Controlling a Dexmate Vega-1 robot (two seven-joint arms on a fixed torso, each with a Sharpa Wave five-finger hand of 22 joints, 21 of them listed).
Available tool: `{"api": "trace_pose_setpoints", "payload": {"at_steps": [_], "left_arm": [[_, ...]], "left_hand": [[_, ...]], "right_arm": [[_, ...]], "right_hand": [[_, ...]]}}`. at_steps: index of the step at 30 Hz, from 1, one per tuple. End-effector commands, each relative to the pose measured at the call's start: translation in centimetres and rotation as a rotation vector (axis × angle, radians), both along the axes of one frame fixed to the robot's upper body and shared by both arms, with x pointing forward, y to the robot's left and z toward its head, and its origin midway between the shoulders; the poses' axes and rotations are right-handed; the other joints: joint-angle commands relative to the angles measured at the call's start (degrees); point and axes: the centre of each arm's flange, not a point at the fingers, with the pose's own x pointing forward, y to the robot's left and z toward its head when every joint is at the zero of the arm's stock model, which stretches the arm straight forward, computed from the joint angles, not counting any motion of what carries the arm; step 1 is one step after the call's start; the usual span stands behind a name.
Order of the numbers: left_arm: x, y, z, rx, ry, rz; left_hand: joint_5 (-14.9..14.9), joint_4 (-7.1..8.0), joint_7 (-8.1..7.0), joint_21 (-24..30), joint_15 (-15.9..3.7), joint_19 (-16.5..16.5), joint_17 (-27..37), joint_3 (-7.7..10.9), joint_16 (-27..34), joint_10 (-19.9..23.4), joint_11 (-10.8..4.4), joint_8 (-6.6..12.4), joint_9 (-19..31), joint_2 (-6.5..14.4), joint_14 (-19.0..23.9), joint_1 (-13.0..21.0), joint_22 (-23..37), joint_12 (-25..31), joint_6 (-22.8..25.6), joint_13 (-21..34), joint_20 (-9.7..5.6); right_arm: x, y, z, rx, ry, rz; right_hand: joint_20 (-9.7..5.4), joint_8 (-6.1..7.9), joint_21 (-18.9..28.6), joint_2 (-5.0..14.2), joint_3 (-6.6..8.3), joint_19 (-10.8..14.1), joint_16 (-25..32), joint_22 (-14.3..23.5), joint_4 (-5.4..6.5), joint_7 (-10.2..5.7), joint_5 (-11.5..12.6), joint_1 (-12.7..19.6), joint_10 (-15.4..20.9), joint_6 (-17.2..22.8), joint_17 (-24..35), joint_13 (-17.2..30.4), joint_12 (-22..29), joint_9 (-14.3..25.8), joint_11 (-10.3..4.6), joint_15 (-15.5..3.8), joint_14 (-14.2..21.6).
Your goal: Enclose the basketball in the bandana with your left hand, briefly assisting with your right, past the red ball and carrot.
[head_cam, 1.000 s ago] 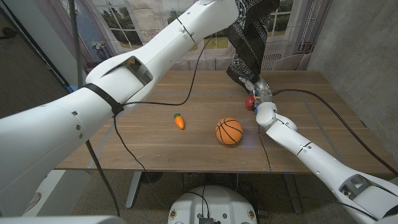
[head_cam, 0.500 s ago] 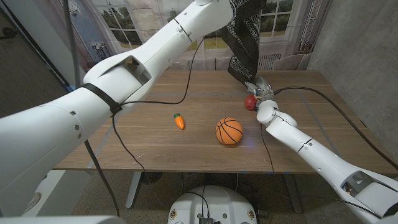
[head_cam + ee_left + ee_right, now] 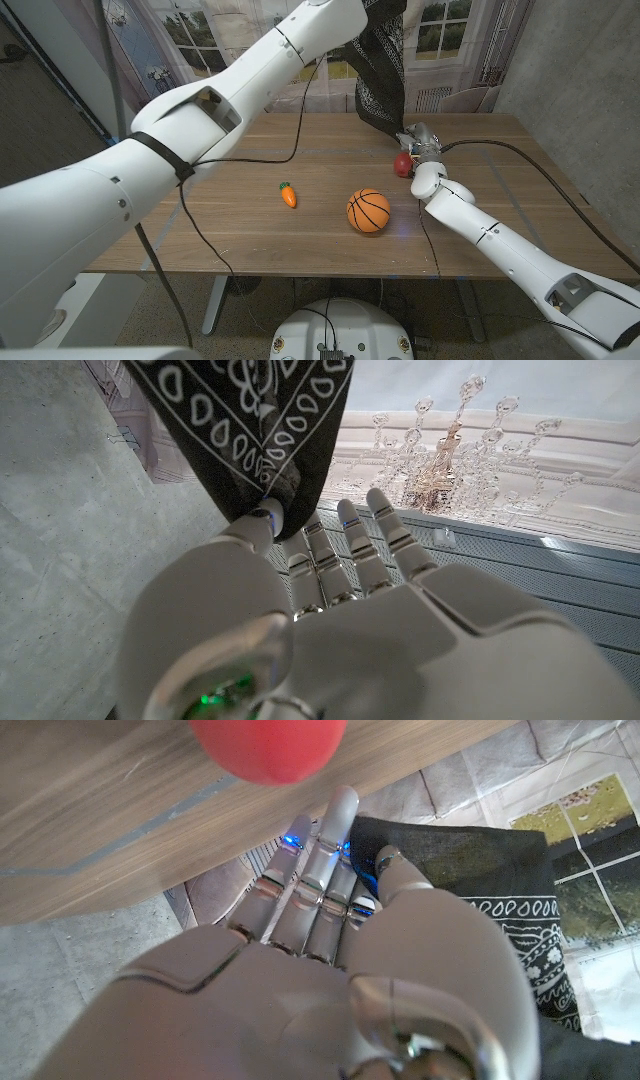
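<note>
Nothing here carries writing I can read: no label, brand, number or sign on anything in sight.

Soft matt cloth bandana (image 3: 262,422) hangs from my glossy, smooth plastic fingers (image 3: 265,525). Below, the tabletop (image 3: 220,215) is matt grained wood; the basketball (image 3: 368,210) looks pebbled, rubbery.

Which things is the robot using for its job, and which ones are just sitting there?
For the job:
- basketball, on the table
- bandana, held up by the left hand
- right hand, pinching the bandana's lower end

Just sitting there:
- red ball
- carrot
</note>
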Motion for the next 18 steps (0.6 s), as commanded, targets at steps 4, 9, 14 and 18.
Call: {"api": "trace_pose_setpoints", "payload": {"at_steps": [4, 9, 14, 18], "left_arm": [[2.5, 2.2, -1.3, 0.004, 0.026, 0.262], [3.5, 3.6, -2.2, -0.007, 0.046, 0.357], [4.3, 4.7, -3.1, -0.032, 0.029, 0.436], [5.3, 5.9, -4.0, -0.036, 0.071, 0.454]], "left_hand": [[0.24, -0.35, 2.38, 0.29, -4.36, -0.27, 0.36, 0.14, -0.26, -0.44, -0.24, 8.00, 0.17, 0.80, -0.55, 0.03, 0.18, -0.54, 2.31, 0.11, 0.03], [0.24, -0.44, 2.15, 0.31, -4.16, -0.57, 0.38, 0.07, -0.51, -1.19, -0.17, 8.26, 0.03, 0.67, -1.32, -0.16, 0.16, -0.96, 2.40, 0.14, 0.00], [0.23, -0.52, 1.97, 0.32, -4.11, -0.72, 0.31, 0.09, -0.58, -1.28, 0.04, 8.41, -0.12, 0.59, -1.48, -0.27, 0.14, -1.08, 2.54, 0.16, 0.10], [0.25, -0.61, 1.89, 0.37, -4.08, -0.75, 0.20, 0.16, -0.64, -1.24, -0.13, 8.46, -0.27, 0.48, -1.49, -0.36, 0.13, -1.13, 2.53, 0.16, 0.09]], "right_arm": [[-1.7, -2.1, 0.5, 0.034, -0.085, -0.111], [-3.1, -3.9, 0.2, 0.033, -0.134, -0.152], [-4.9, -5.8, -0.1, 0.049, -0.175, -0.229], [-7.2, -7.8, -0.3, 0.048, -0.261, -0.333]], "right_hand": [[-1.01, 2.72, 2.32, 1.05, -0.31, -1.76, 0.69, 2.48, 2.18, -1.10, 2.30, 0.97, -2.65, -1.30, 4.99, 6.82, 3.80, 4.90, -2.42, -4.45, -1.56], [-1.06, 3.88, 2.84, 1.14, -0.36, -2.58, 0.74, 2.85, 3.07, -1.18, 2.90, 0.94, -3.33, -2.19, 6.75, 9.38, 5.10, 6.79, -2.56, -4.44, -1.99], [-1.06, 5.13, 3.33, 1.12, -0.28, -3.25, 0.57, 3.11, 3.82, -1.28, 3.42, 0.97, -3.84, -2.77, 8.22, 11.68, 6.21, 8.52, -3.03, -4.56, -2.25], [-1.24, 5.83, 3.61, 1.05, -0.25, -3.62, 0.47, 3.23, 4.16, -1.43, 3.70, 1.05, -4.33, -3.16, 9.07, 12.95, 6.71, 9.48, -3.21, -4.62, -2.39]]}}
